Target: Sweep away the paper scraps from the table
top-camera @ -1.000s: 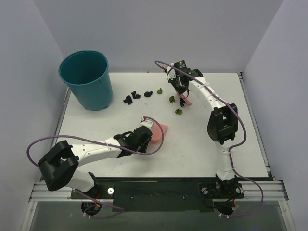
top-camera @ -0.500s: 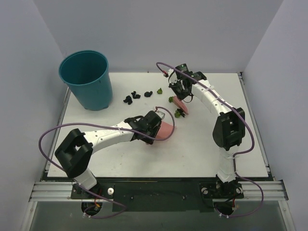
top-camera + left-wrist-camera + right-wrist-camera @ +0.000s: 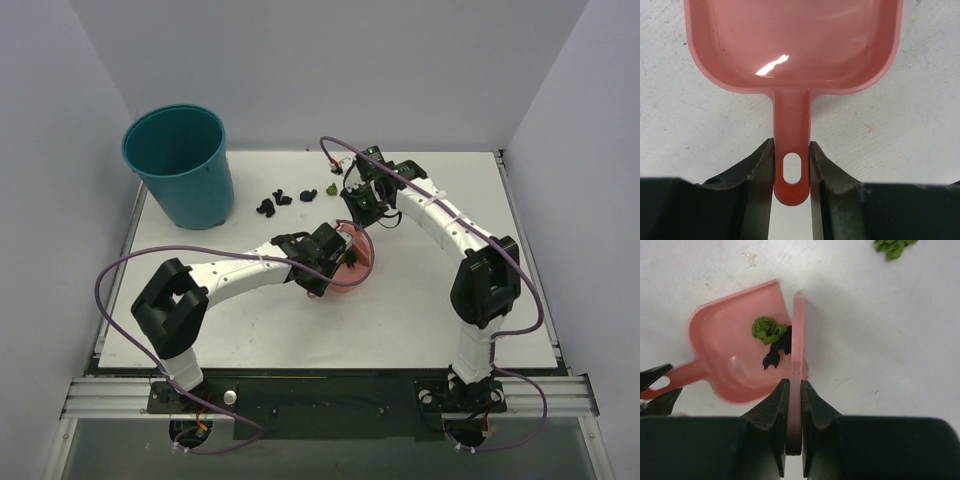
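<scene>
— What is the left gripper [image 3: 791, 150] doing?
— It is reaching over the middle of the table [image 3: 420, 310], a little toward the far edge. Its fingers [image 3: 757, 170] are pinching the handle of the pink dustpan [image 3: 790, 45] from both sides, right at the hanging hole. The pan is lying flat on the surface, its mouth pointing away from the gripper.
— And the right gripper [image 3: 795, 387]?
— It is coming in from the right edge side, and its fingers [image 3: 772, 405] are clamping the pink brush [image 3: 798, 325], which is showing edge-on. The brush is standing against the open mouth of the dustpan.
— Where are the paper scraps [image 3: 307, 195] lying?
— A green wad [image 3: 765, 329] and a black wad [image 3: 776, 352] are sitting in the pan, pressed up against the brush. Another green scrap [image 3: 892, 246] is lying on the bare table beyond the brush. A few black scraps [image 3: 272, 203] are resting in a loose row near the far edge, between the teal bucket [image 3: 180, 165] in the far left corner and the right gripper.
</scene>
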